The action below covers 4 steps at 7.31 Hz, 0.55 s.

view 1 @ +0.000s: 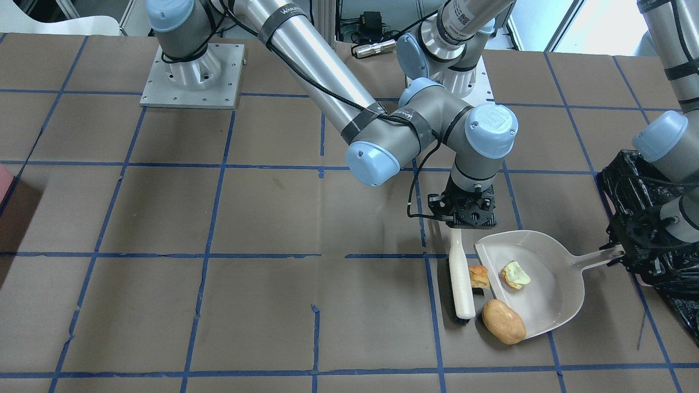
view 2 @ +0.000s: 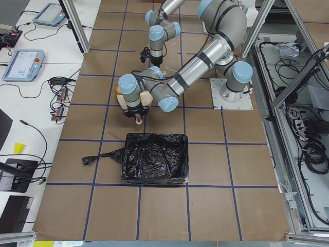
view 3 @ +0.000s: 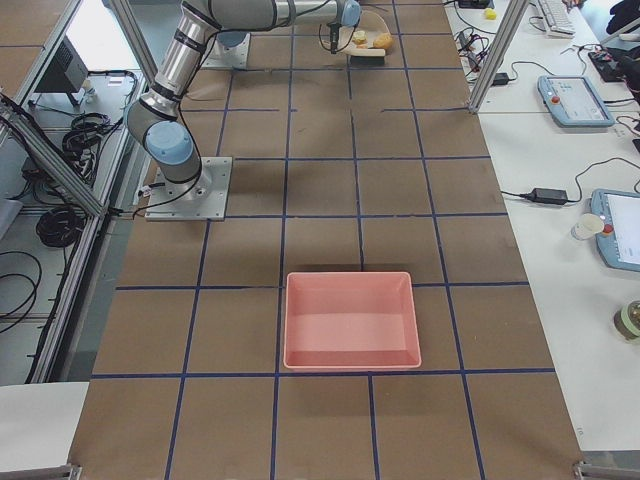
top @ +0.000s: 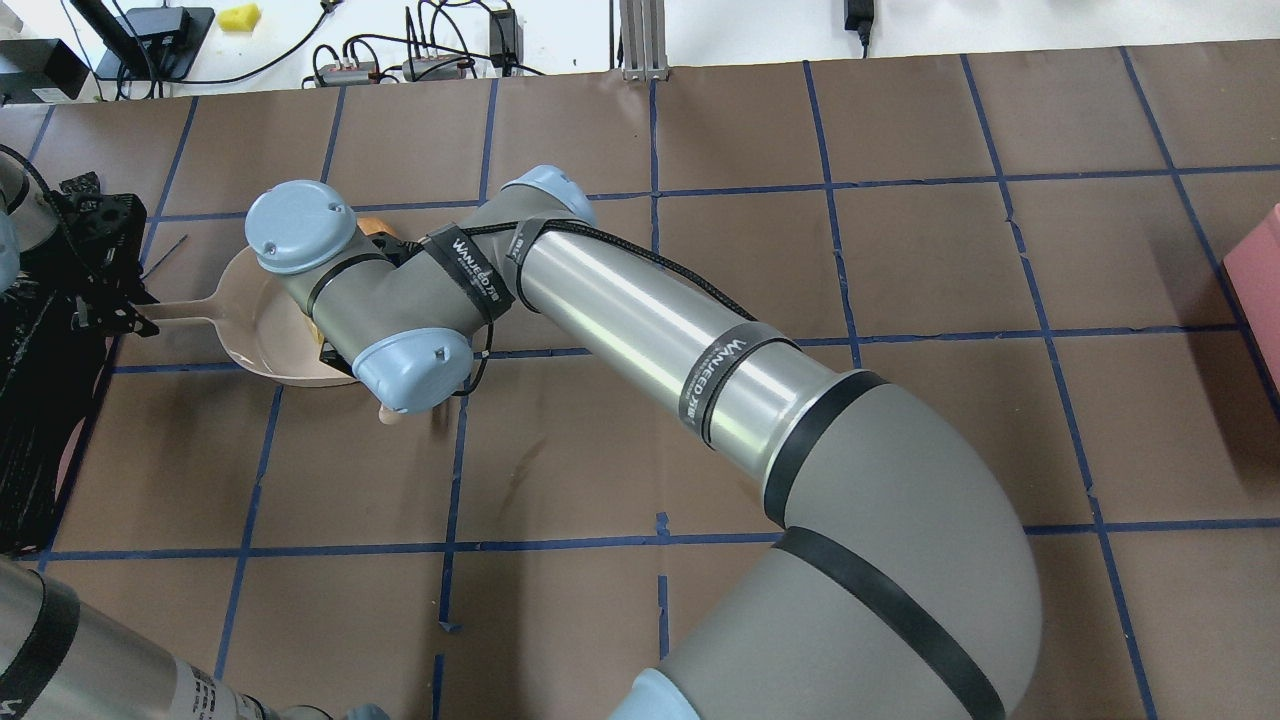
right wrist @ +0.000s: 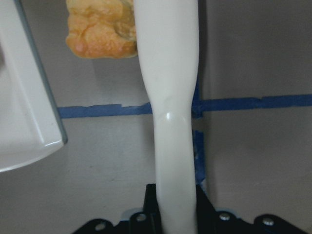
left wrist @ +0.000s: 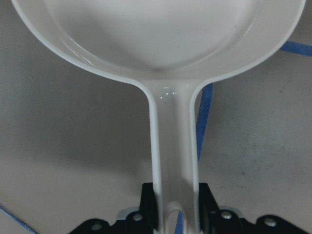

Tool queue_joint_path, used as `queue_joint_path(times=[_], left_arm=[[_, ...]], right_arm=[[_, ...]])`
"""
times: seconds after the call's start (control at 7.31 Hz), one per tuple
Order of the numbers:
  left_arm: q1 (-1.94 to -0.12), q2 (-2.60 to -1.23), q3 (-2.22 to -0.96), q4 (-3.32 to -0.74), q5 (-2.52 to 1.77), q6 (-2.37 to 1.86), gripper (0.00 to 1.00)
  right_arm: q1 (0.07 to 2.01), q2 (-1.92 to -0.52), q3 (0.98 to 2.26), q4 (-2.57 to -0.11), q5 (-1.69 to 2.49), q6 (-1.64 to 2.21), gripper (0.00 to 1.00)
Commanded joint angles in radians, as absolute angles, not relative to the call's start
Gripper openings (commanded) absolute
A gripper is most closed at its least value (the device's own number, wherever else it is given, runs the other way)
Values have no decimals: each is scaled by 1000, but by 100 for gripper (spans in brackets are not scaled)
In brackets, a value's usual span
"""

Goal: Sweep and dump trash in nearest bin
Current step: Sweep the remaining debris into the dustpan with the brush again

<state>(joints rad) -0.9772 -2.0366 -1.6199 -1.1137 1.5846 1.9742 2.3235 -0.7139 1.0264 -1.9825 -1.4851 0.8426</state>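
So, brush (view 1: 463,284) and dustpan (view 1: 546,297) both gripped.
Basically right gripper (right wrist: 175,204) clamps the brush, left gripper (left wrist: 174,204) the dustpan handle; strap (top: 722,385) lettering starts "WAN", rest unreadable.

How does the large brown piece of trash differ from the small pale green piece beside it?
Size: the brown piece is clearly larger than the pale green piece. Shape: the brown piece is smooth and rounded, the pale green piece irregular and lumpy. Place: the pale green piece lies fully inside the dustpan; the brown piece straddles its open lip, partly outside. Both lie on the dustpan's side of the brush.
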Motion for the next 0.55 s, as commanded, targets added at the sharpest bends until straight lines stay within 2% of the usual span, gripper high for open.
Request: queue_joint_path(times=[0.0, 0.41], left_arm=[[-977, -2034, -1620, -1114, 1585, 1973, 9], [-977, -2033, -1620, -1114, 1585, 1971, 9]], right_arm=[[2335, -657, 904, -1988, -1439, 899, 23], [2384, -658, 809, -1997, -1387, 1020, 23]])
